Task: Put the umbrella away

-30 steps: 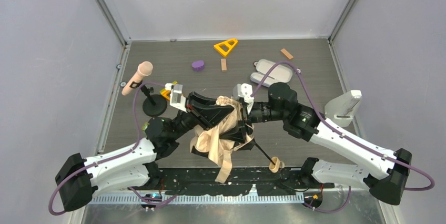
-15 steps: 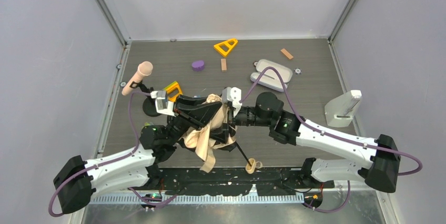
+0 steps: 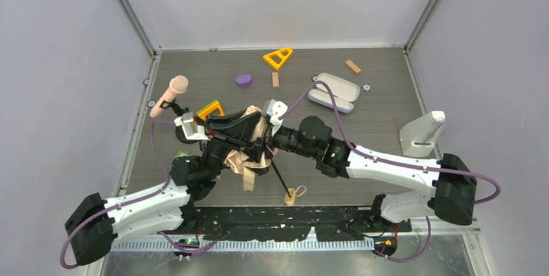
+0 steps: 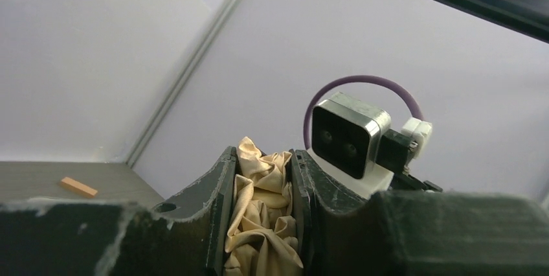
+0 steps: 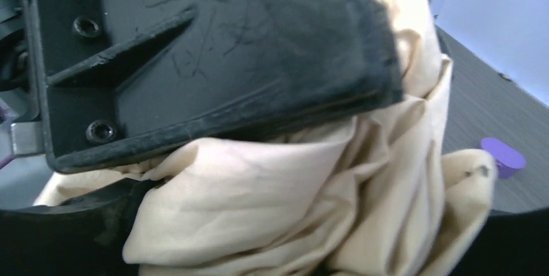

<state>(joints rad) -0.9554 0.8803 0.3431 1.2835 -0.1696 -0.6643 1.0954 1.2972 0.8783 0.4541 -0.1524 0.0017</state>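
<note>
I have both grippers on the umbrella [image 3: 248, 158], which is bunched up right between them. The left gripper [image 4: 263, 166] is pinching a wad of the beige canopy [image 4: 262, 224]. In its wrist view the crumpled fabric fills the whole gap between the fingers and pokes out past their tips. The right gripper [image 5: 259, 159] looks pressed onto the same bundle from the opposite side. Its upper finger lies flat across the cloth and I see only a dark edge of the lower one beneath, but it is still spread rather than clamped.

From overhead, the black shaft [image 3: 280, 175] slants away below the right gripper toward the arm bases, ending in the tan handle [image 3: 294, 194] low over the tabletop [image 3: 382, 127]. I cannot tell whether the handle touches it.

I judge this as the gathering step: the canopy is collapsed but loose, with folds hanging under both grippers. Next I would need one gripper to hold firm while the other regrips lower down and draws the slack in around the shaft. A snagged rib is the risk.
</note>
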